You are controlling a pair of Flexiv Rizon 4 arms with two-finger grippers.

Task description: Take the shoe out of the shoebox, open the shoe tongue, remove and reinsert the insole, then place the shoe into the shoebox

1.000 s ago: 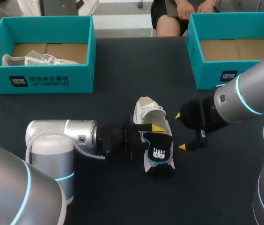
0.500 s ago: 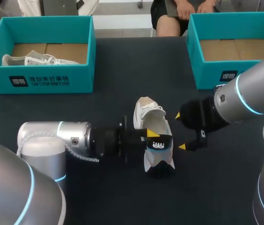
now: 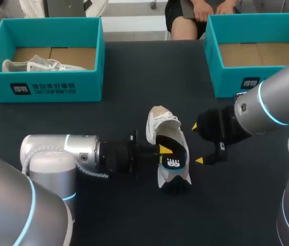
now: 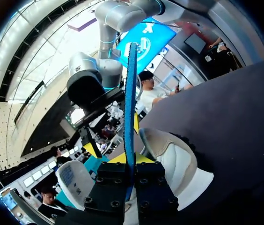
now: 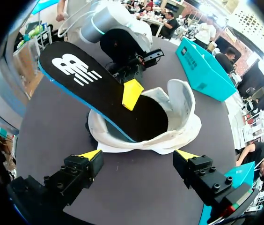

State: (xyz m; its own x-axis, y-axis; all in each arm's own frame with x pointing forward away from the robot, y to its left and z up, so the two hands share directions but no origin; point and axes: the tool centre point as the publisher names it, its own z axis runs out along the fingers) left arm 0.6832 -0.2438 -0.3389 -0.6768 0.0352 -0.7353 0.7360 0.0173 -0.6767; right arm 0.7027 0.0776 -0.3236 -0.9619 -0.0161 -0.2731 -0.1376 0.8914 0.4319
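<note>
Here we are at the middle of the dark table [image 3: 119, 102], and the white shoe [image 3: 166, 134] lies out of its box, its length running near to far. Our left gripper [image 3: 164, 149] comes in from the left and is clenched on the black insole [image 3: 173, 160], one yellow tip on top of it. From the left wrist, the insole [image 4: 130, 103] stands edge-on as a thin blue line, pinched between the fingers of that gripper [image 4: 131, 159], with the shoe [image 4: 176, 161] just beside it.

From the right wrist, we see the insole [image 5: 99, 89] tilted. Its end with the white logo is raised clear of the shoe [image 5: 181, 117], and its other end is down inside the opening. The left gripper [image 5: 132, 93] grips it at the middle, and the blue underside shows along its edge.

Our right gripper [image 3: 197, 143] hangs just right of the shoe, spread wide and holding nothing. In its own view the right gripper [image 5: 139, 154] has both fingers apart, with the shoe ahead of them and not touched.

Far left, we have the left shoebox [image 3: 42, 87], teal, with a second shoe [image 3: 37, 65] lying inside on its side. Far right sits the right shoebox [image 3: 226, 77], teal too, its cardboard floor showing.
</note>
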